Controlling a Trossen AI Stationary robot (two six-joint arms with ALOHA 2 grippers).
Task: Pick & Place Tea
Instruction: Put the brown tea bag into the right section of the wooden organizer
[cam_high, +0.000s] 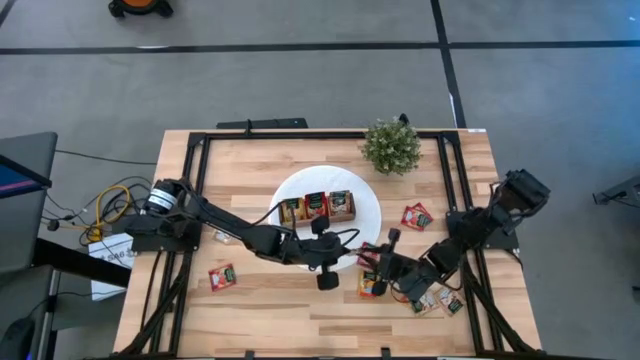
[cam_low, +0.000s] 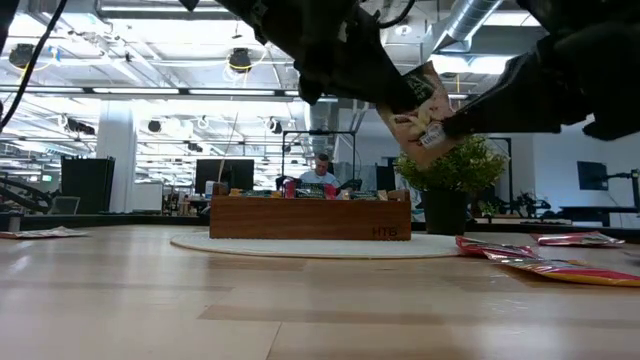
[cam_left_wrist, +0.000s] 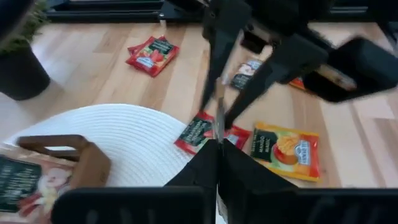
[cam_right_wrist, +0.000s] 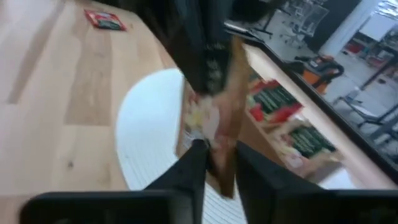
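Note:
A beige tea sachet (cam_low: 415, 110) hangs in the air above the table, over the near right part of the white disc (cam_high: 372, 200). My left gripper (cam_left_wrist: 217, 140) reaches in from the table's left and is shut on it. My right gripper (cam_right_wrist: 217, 152) comes from the right. It is open, with one finger on either side of the same sachet (cam_right_wrist: 211, 124). Below them a red sachet (cam_left_wrist: 200, 134) and a yellow-orange sachet (cam_left_wrist: 286, 149) lie flat on the wood. A wooden box (cam_high: 317, 208) with sachets in it stands on the disc. My left gripper pinches the sachet's left edge (cam_low: 393, 95) between its two fingers, coming from the table's left and slanting down. The sachet stands on edge, tilted, lifted clear of the table. My right gripper: its fingers (cam_right_wrist: 194, 163) flank the sachet's right edge (cam_low: 450, 125). I cannot tell whether they touch it.
A small potted plant (cam_high: 391, 146) stands at the far right. Loose sachets lie at the right (cam_high: 416, 216), near right (cam_high: 440, 300) and near left (cam_high: 222, 276). A dark frame (cam_high: 200, 150) runs around the tabletop.

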